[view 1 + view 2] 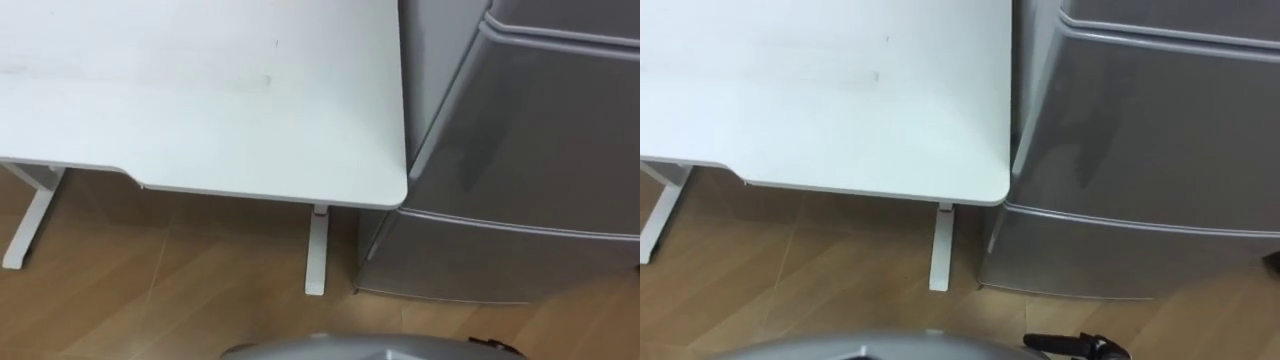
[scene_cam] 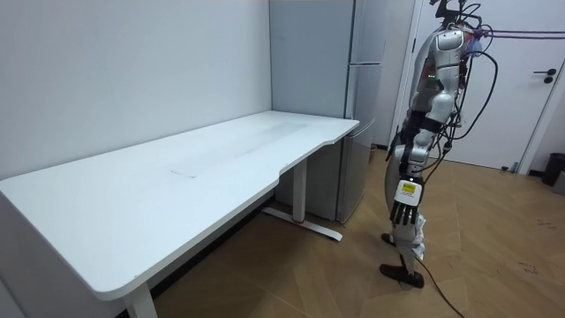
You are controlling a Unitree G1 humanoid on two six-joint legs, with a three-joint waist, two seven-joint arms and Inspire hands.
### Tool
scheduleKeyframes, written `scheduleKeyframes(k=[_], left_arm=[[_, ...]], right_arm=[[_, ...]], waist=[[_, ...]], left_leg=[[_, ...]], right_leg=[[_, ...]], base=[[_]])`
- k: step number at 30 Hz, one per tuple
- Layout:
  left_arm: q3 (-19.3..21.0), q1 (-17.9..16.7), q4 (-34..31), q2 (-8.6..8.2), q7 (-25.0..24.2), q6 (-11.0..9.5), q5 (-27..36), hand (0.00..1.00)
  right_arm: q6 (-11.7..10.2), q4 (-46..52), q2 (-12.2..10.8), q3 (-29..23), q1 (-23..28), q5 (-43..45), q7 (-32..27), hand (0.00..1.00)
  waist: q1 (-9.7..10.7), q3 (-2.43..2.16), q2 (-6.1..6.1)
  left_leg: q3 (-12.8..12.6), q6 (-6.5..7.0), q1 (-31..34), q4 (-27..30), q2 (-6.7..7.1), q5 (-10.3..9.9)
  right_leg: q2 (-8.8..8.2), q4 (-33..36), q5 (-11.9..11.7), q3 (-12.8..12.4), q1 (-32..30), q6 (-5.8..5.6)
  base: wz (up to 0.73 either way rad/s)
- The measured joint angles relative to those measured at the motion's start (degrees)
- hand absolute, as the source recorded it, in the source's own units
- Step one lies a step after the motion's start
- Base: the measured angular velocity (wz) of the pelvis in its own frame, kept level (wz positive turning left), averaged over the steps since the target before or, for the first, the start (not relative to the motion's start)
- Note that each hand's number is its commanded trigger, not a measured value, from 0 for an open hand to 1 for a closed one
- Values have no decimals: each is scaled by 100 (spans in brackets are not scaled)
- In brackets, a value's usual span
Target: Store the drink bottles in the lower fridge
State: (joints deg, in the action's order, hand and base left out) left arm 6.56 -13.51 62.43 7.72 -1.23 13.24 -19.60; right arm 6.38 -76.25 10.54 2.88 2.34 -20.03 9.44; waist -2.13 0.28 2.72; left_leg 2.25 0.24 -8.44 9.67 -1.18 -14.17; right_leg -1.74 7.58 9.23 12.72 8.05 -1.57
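Left hand [image 2: 404,205] hangs at the robot's side in the room view, fingers straight and loosely spread, pointing at the floor [image 2: 494,256] and holding nothing. From my station I read the robot as standing upright on the wooden floor, facing the fridge [image 2: 344,97]. The fridge is a tall grey cabinet standing ahead of that hand, toward the room view's left and well apart from it. Through the eye views I look down its front. The lower door [image 1: 500,262] sits beneath a horizontal seam, flush with the panel above it and closed. Every door front I can see is shut. Just beside the fridge, further to the left of the hand, the white table [image 1: 200,100] runs along the wall [image 2: 132,71]. Its rounded corner almost meets the fridge's side, though I cannot tell whether they touch. One white table leg [image 1: 317,250] stands on the floor near the fridge's bottom edge. Behind the hand, toward the room view's right, a white room door [image 2: 503,97] is closed.
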Motion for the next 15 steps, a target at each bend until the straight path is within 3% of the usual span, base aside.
scheduleKeyframes(k=[10, 12, 15], left_arm=[[-226, 107, -2, 10, -222, -8, -243, 0], [-358, 135, -1, 25, -221, -23, -253, 0], [-455, 195, 3, 23, -218, -78, -261, 0]], right_arm=[[-14, 97, -2, 42, 23, 26, -7, 0], [-67, 96, -2, 38, 39, 18, -14, 0], [-165, 130, -3, 37, 88, 18, -65, 0]], waist=[[28, 1, -30], [34, -19, -83], [41, -15, -113]], left_leg=[[15, -9, 13, -3, -4, -7], [10, -11, 13, -5, -8, -8], [-29, -14, 16, -8, -22, -9]], right_leg=[[12, -1, 9, -14, -3, 3], [15, 0, 9, -21, -9, 4], [26, 13, 6, -42, -32, 7]], base=[[0], [0], [-5]])
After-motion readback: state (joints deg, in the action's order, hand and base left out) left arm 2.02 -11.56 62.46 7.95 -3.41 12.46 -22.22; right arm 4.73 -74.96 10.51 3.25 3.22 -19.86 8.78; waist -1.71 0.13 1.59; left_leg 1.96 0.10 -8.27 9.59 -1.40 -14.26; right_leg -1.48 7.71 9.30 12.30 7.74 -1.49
